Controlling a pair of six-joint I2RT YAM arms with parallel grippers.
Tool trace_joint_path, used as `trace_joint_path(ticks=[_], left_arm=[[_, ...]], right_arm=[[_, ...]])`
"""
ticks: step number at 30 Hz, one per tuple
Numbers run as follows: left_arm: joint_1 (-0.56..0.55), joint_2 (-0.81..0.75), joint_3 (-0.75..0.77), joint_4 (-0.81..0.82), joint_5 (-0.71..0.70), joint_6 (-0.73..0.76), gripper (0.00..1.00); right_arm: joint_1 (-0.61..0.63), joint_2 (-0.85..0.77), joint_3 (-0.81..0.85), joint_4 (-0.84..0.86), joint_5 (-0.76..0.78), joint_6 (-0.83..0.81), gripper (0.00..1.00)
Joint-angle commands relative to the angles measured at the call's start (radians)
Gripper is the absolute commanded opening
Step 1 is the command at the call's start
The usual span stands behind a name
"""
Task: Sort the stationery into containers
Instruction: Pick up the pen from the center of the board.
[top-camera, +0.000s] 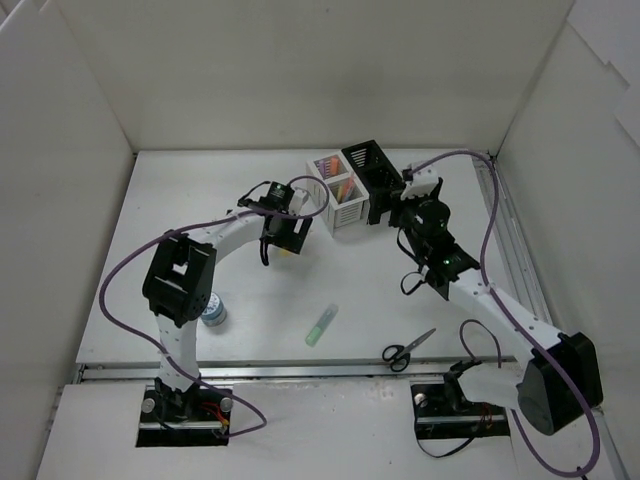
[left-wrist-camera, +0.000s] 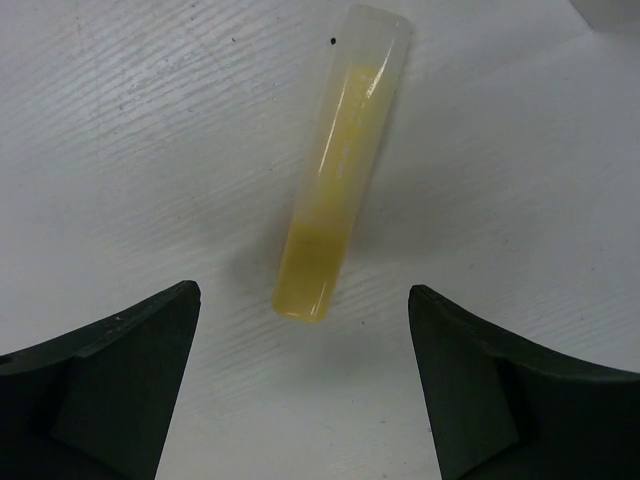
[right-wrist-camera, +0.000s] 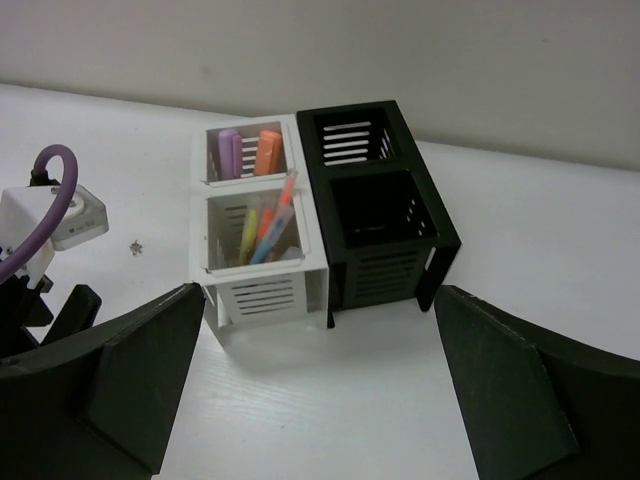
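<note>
Your left tool (left-wrist-camera: 303, 295) is the one to use: it hangs released and empty right over the yellow marker (left-wrist-camera: 340, 170), which lies flat on the worktop (left-wrist-camera: 120, 120) a little to the left of the holders. In the left wrist view the marker's long axis runs almost straight away from the tool, with the far end leaning slightly to the right. The two fingers stand either side of that line, so their closing direction already crosses the marker's length, and I judge you need hardly any wrist turn.

What is off is the position along the axis. Only the marker's near, deeper-yellow end sits level with the fingertips; most of the barrel lies ahead of them. I would push forward along the marker until the fingers flank its middle, then lower and close.

Your right tool (right-wrist-camera: 318, 290) is also released and empty. It faces the white holder (right-wrist-camera: 260, 295) and the black holder (right-wrist-camera: 385, 275) from close by, on their far side from the marker, so leave it parked. The white holder's compartments already carry markers; the black one looks empty.
</note>
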Motion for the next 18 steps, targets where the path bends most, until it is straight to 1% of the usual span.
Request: trace_joint_path(ticks=[1, 3, 6, 7, 9, 10, 12, 13, 16, 17, 18], left_arm=[[-0.008, -0.007, 0.055, -0.021, -0.041, 0.004, 0.8], [-0.008, 0.01, 0.05, -0.014, -0.038, -0.004, 0.79], [-0.017, 0.035, 0.053, -0.009, -0.009, -0.005, 0.75], [-0.017, 0.039, 0.057, -0.01, -0.001, -0.007, 0.71], [-0.017, 0.048, 0.057, -0.009, -0.004, -0.007, 0.66], [-0.017, 0.05, 0.057, -0.006, -0.006, -0.007, 0.61], [-0.017, 0.049, 0.055, -0.004, -0.009, -0.001, 0.54], [-0.017, 0.049, 0.057, -0.006, -0.007, 0.002, 0.48], [-0.017, 0.042, 0.058, 0.006, -0.009, 0.011, 0.36], [-0.017, 0.039, 0.058, 0.009, -0.001, 0.016, 0.34], [-0.017, 0.033, 0.058, 0.014, -0.001, 0.021, 0.32]], right_arm=[[-0.015, -0.106, -0.057, 0.072, 0.101, 0.052, 0.98], [-0.019, -0.153, -0.077, 0.048, 0.141, 0.055, 0.98], [-0.029, -0.213, -0.105, -0.009, 0.166, 0.055, 0.98], [-0.035, -0.226, -0.114, -0.035, 0.169, 0.055, 0.98], [-0.037, -0.265, -0.122, -0.057, 0.181, 0.051, 0.98], [-0.043, -0.278, -0.129, -0.072, 0.183, 0.047, 0.98], [-0.046, -0.307, -0.137, -0.08, 0.184, 0.038, 0.98], [-0.049, -0.315, -0.145, -0.08, 0.178, 0.031, 0.98], [-0.057, -0.33, -0.152, -0.081, 0.126, -0.005, 0.98], [-0.054, -0.328, -0.149, -0.086, 0.094, -0.052, 0.98], [-0.055, -0.328, -0.146, -0.089, 0.077, -0.061, 0.98]])
